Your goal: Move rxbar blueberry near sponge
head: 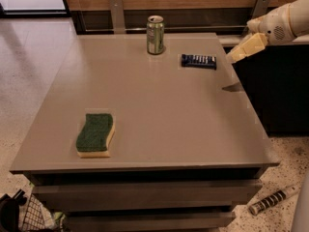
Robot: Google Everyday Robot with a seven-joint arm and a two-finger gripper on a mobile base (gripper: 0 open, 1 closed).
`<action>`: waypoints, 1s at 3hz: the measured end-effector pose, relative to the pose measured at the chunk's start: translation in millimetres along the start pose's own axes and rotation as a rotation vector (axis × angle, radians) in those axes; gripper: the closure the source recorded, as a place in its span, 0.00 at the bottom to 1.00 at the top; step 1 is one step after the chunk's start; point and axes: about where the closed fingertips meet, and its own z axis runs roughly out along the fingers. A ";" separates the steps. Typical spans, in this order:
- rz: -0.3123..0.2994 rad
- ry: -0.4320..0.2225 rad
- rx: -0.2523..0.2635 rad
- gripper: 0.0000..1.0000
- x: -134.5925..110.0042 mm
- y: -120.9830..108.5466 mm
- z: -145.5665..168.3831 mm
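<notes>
The rxbar blueberry [199, 61], a flat dark blue bar with white lettering, lies at the far right of the grey table [159, 110]. The sponge [95, 134], dark green on top with a pale yellow base, lies near the table's front left edge, far from the bar. My gripper [240, 53] hangs in the air just off the table's right edge, to the right of the bar and a little above it, pointing down and left. It holds nothing.
A green drink can [155, 34] stands upright at the back of the table, left of the bar. A dark cabinet [277, 91] is right of the table. A wire basket [29, 216] and a striped cylinder [273, 199] lie on the floor.
</notes>
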 end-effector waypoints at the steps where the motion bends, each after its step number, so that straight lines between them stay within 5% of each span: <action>1: 0.044 -0.044 -0.039 0.00 15.0 -6.2 29.4; 3: 0.087 -0.120 -0.114 0.00 29.7 1.3 90.3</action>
